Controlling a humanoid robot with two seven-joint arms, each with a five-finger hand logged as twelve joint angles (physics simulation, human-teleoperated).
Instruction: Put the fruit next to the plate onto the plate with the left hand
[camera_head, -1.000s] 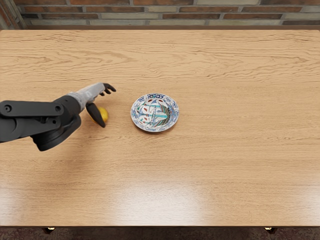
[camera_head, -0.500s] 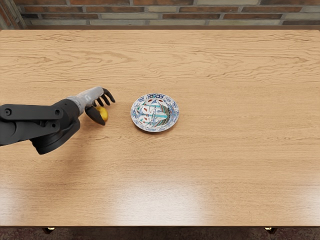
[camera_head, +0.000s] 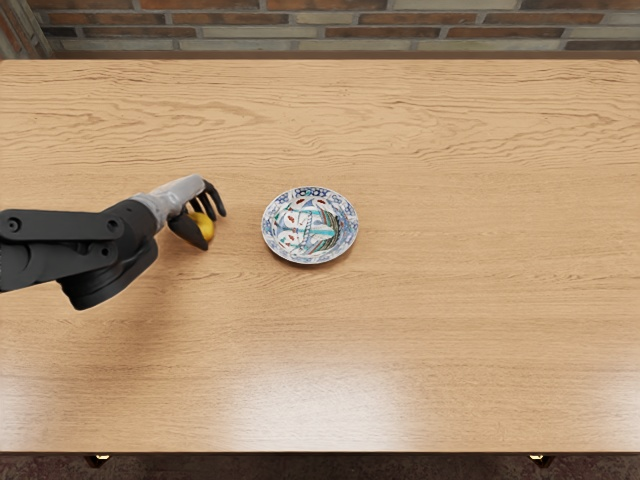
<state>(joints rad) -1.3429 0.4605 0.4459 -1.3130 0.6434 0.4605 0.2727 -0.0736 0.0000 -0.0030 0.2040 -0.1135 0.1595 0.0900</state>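
**Small round yellow fruit (camera_head: 205, 228), clasped**

The light wooden table (camera_head: 450, 330) bears all. The dark left arm (camera_head: 70, 250) enters over its left edge. A round blue-patterned ceramic plate (camera_head: 272, 222) sits near the centre. The left hand (camera_head: 195, 212) curls black fingers (camera_head: 216, 200) around the fruit, just left of the plate

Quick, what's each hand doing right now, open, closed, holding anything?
Left hand: closed around the yellow fruit, left of the plate.
Right hand: not in view, cannot be told.
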